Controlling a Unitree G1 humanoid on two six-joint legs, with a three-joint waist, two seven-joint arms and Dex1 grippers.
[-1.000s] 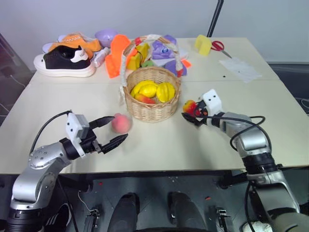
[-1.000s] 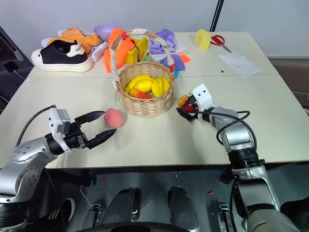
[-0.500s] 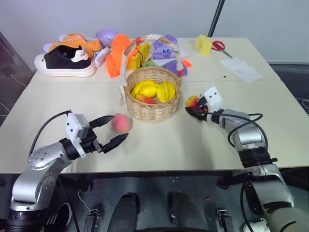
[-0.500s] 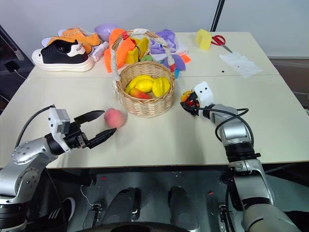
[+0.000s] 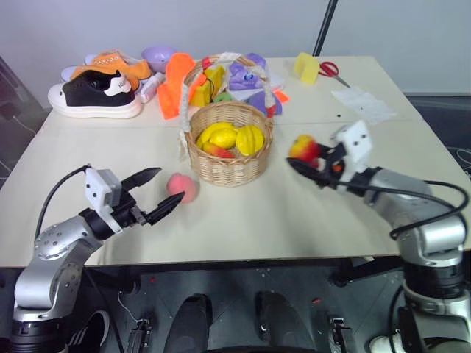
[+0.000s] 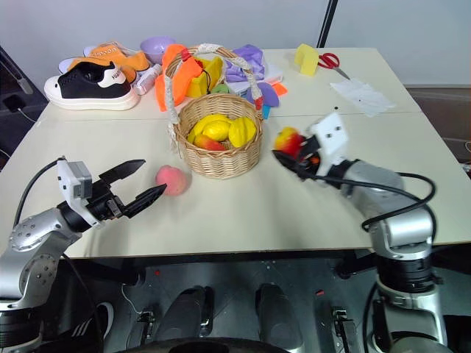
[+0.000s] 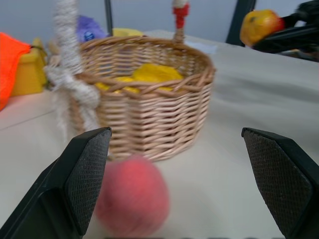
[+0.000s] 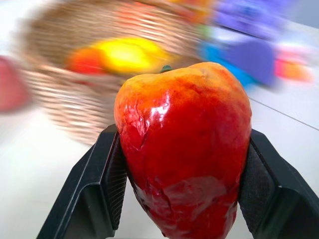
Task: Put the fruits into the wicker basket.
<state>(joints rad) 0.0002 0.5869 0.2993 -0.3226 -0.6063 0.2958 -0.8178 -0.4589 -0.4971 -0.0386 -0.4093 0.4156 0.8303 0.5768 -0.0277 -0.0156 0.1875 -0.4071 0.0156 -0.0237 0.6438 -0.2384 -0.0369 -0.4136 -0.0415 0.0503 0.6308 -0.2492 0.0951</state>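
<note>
Across the table, two arms are working fruit toward the wicker basket (image 5: 228, 140).

Left gripper (image 5: 153, 195) is gaping wide, empty, beside the peach (image 5: 182, 187), which is lying near the basket. Right gripper (image 5: 303, 165) is clamping the red-and-yellow fruit (image 5: 303, 149) aloft. Glossy, probably light and slippery; best squeezed across its middle. Right wrist view is showing both fingers (image 8: 94, 184) pressing its sides.

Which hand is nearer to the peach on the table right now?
Left. The left hand is open right beside the peach, which sits loose just ahead of its fingers. The right hand is across the wicker basket, gripping the red-and-yellow fruit.
</note>
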